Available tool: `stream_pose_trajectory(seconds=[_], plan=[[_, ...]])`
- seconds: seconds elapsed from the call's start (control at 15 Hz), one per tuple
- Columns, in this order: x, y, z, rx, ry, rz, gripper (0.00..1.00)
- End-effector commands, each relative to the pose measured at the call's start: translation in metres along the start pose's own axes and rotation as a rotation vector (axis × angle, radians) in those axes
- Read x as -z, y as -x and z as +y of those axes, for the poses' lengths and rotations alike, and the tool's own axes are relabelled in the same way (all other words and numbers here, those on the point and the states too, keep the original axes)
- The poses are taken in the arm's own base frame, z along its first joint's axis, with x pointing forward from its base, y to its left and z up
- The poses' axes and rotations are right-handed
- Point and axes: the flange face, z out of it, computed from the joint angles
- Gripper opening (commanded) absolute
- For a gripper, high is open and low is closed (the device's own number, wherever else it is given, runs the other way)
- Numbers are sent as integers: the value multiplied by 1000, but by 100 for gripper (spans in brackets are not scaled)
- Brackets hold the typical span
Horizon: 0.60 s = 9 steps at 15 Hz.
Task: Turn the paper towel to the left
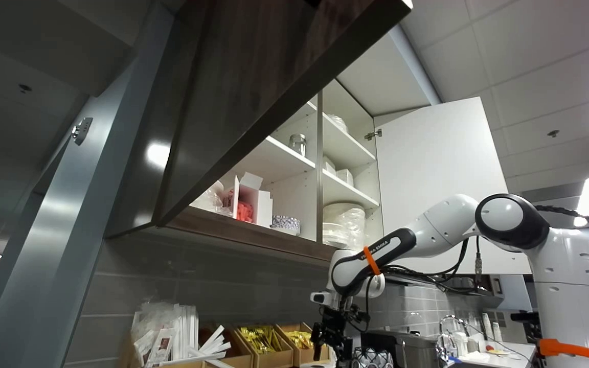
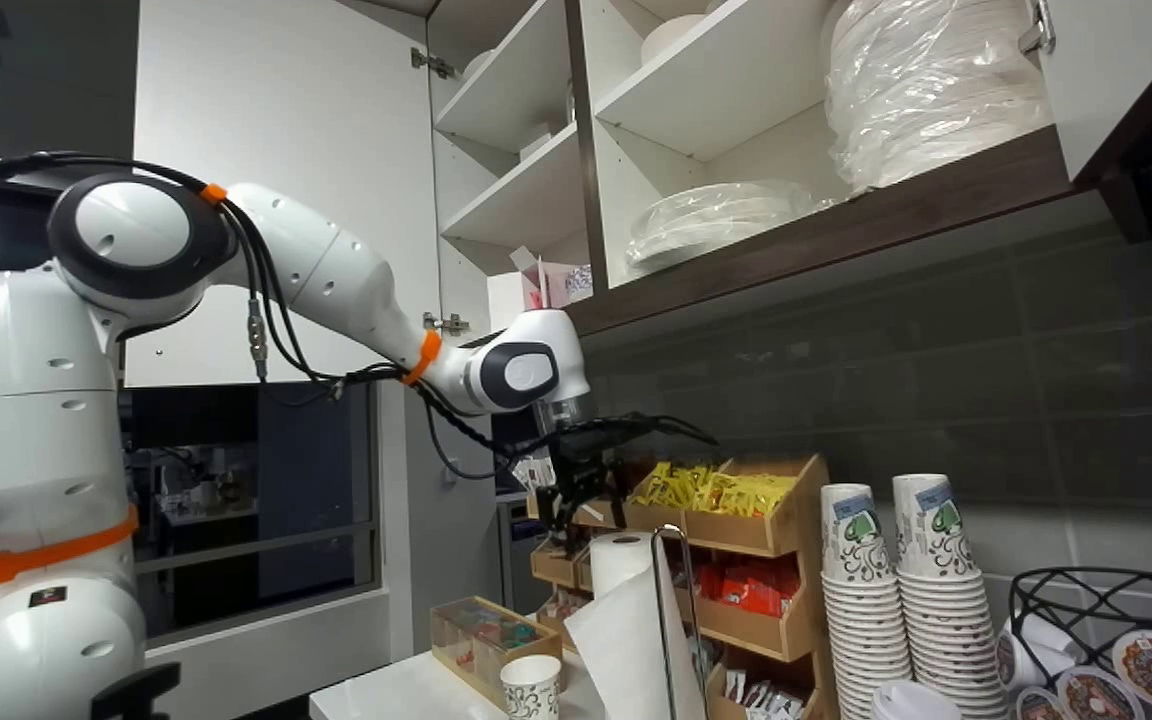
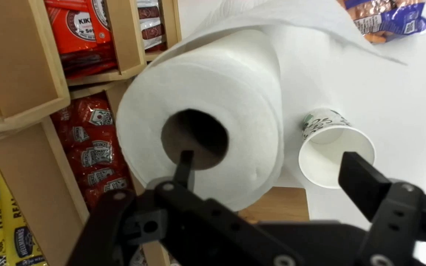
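Observation:
The paper towel is a white upright roll with a dark hollow core, seen from above in the wrist view. It also shows in an exterior view, with a loose sheet hanging off it. My gripper is open, with nothing between its fingers. In the wrist view its left finger overlaps the core's rim and its right finger overlaps a paper cup. In both exterior views the gripper points down, and in one it appears just above the roll's top. Whether a finger touches the roll cannot be told.
Wooden bins of condiment packets stand close beside the roll. A thin metal wire frame rises beside it. Stacked cups and a clear-sided box stand nearby. A snack bag lies on the counter. An open cabinet hangs above.

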Motion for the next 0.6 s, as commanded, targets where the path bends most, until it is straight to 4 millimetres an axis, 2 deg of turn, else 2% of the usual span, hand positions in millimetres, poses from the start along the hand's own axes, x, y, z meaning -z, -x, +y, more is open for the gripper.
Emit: stream_pose_trajectory(seconds=[0.0, 0.53], plan=[[-8, -4, 6, -72, -6, -3, 100], [-21, -4, 11, -159, -25, -4, 100]])
